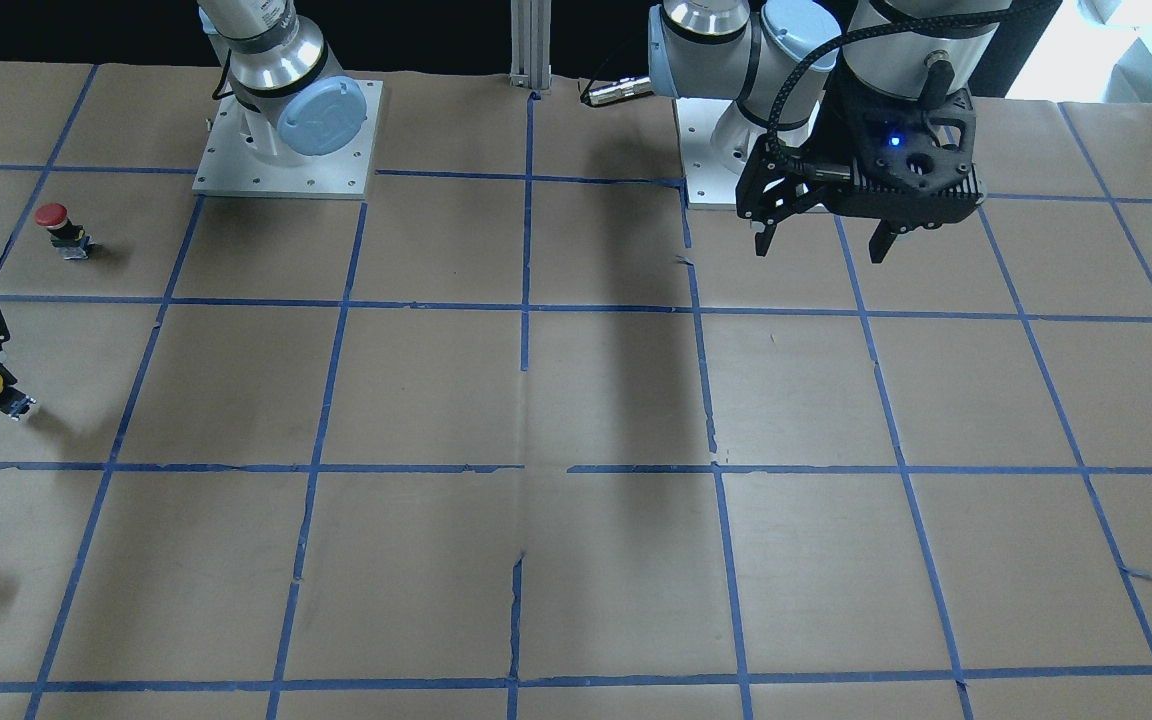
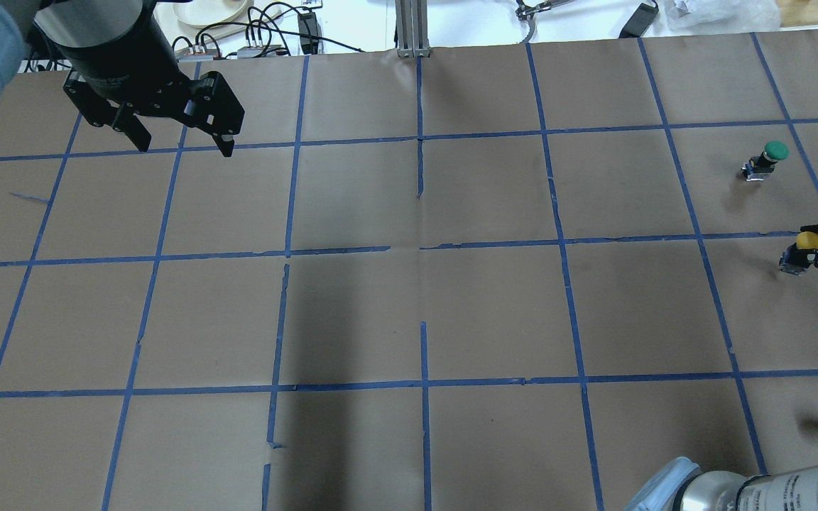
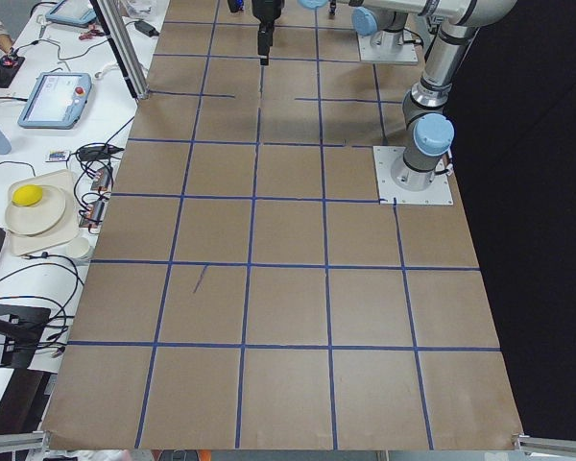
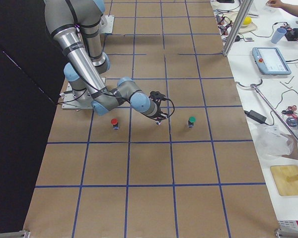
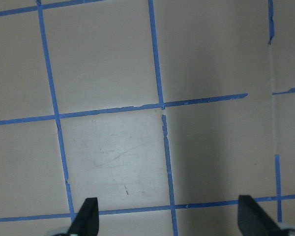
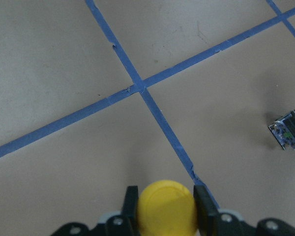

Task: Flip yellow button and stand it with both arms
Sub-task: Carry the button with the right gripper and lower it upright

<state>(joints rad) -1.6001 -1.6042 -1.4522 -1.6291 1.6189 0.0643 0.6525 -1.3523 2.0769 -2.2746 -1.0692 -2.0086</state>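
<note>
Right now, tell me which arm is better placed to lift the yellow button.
Right. The right gripper grips the yellow button by its cap, a finger pressed on each side. The left gripper hangs open, far across the table.

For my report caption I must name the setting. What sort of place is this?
Probably a robotics lab test bench: the left arm and right arm are bolted to a table gridded with blue tape, with a touchscreen pendant and cables alongside.
</note>
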